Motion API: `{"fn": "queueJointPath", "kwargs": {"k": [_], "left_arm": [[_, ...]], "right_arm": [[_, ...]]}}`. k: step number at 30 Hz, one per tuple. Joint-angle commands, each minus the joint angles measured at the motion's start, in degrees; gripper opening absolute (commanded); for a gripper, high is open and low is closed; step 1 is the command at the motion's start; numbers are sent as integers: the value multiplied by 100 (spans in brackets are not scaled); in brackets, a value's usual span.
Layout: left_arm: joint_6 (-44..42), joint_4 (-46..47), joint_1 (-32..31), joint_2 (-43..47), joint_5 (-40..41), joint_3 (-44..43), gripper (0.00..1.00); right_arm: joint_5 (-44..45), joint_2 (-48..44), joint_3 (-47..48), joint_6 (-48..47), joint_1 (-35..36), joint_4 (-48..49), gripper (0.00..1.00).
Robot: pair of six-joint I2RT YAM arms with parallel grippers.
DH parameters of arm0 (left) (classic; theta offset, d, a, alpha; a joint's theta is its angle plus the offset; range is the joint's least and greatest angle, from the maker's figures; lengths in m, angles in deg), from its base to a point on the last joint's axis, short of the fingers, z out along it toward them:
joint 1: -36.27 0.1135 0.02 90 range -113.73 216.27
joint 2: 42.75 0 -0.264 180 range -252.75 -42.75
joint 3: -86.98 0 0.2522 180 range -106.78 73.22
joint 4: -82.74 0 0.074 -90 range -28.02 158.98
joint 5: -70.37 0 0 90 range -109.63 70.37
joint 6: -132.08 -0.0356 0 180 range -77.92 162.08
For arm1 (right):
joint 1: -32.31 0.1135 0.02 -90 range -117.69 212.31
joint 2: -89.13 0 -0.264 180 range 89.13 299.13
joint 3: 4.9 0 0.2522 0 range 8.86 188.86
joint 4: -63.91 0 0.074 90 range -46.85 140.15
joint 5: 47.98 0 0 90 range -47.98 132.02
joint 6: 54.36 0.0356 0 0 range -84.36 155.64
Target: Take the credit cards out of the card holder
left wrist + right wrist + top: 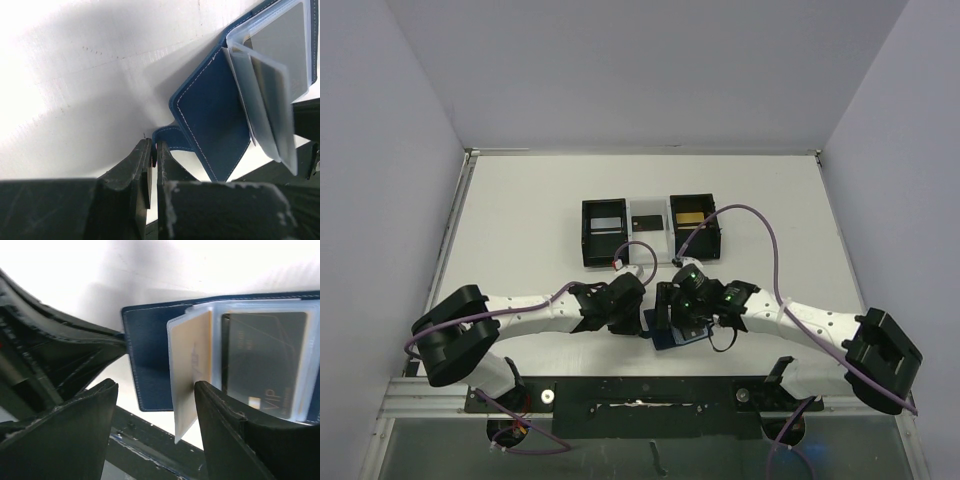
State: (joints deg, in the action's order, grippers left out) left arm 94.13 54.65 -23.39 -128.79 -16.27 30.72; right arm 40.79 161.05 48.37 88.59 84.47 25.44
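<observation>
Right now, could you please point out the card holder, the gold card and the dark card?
card holder (pixel 212 112): left wrist view, on its stitched navy cover.
gold card (pixel 192 365): right wrist view, middle of its face.
dark card (pixel 265 357): right wrist view, middle of its face.

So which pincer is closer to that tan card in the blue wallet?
Right. The right pincer straddles the tan card, open; the left pincer pinches the strap tab, beyond the blue cover.

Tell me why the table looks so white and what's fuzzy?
Left wrist view: light glares off the table, and the wallet throws a soft shadow. Right wrist view: the table washes out on top; the close fingers look blurry. Top view: even and sharp.
</observation>
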Motion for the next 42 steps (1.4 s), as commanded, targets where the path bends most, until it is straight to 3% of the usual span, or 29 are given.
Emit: {"fn": "queueJointPath", "kwargs": {"k": [1,17,25,28,37,42], "left_arm": [[49,106,-33,100,102,-201,0],[538,-426,-4,557,545,94,0],[679,-642,5,985,809,22,33],[590,-730,14,1080,886,-220,40],[261,-797,16,1183,786,-945,45],[-124,-239,15,1090,-17,-1150,45]], "right_arm": [[-426,-321,-66,-19,2,832,63],[-1400,585,-534,145,-272,1991,61],[-760,-434,-178,-8,-381,1214,60],[-350,-796,-120,-19,-600,665,57],[-358,-1136,-313,-187,-1147,286,51],[-509,-1033,-613,50,-1149,701,46]]}}
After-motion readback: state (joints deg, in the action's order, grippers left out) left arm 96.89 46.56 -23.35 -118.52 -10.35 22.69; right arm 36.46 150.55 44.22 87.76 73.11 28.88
